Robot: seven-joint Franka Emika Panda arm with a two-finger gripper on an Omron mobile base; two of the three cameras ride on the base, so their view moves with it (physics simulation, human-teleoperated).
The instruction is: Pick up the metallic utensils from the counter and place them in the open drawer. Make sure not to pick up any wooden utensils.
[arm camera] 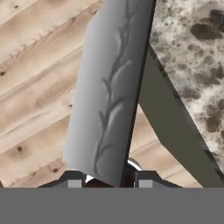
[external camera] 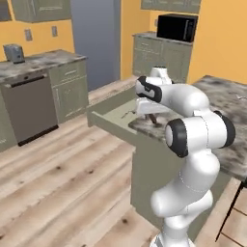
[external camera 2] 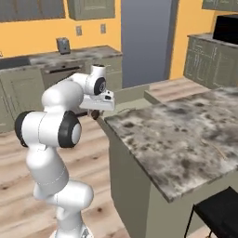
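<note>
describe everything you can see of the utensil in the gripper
The utensil in the hand view is a broad, flat, silver-grey metallic blade with an engraved vine-like pattern, rising between the gripper fingertips, which clamp its base. It hangs over the wooden floor beside the counter edge. Its handle is dark brown.

No readable text, labels or numbers anywhere.

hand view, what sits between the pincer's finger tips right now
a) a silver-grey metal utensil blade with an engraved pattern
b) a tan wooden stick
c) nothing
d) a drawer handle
a: in the hand view a broad silver-grey metal utensil with a leafy engraving rises from between the finger tips of the pincer, which is shut on it, over the wood floor and next to the edge of the counter.
</note>
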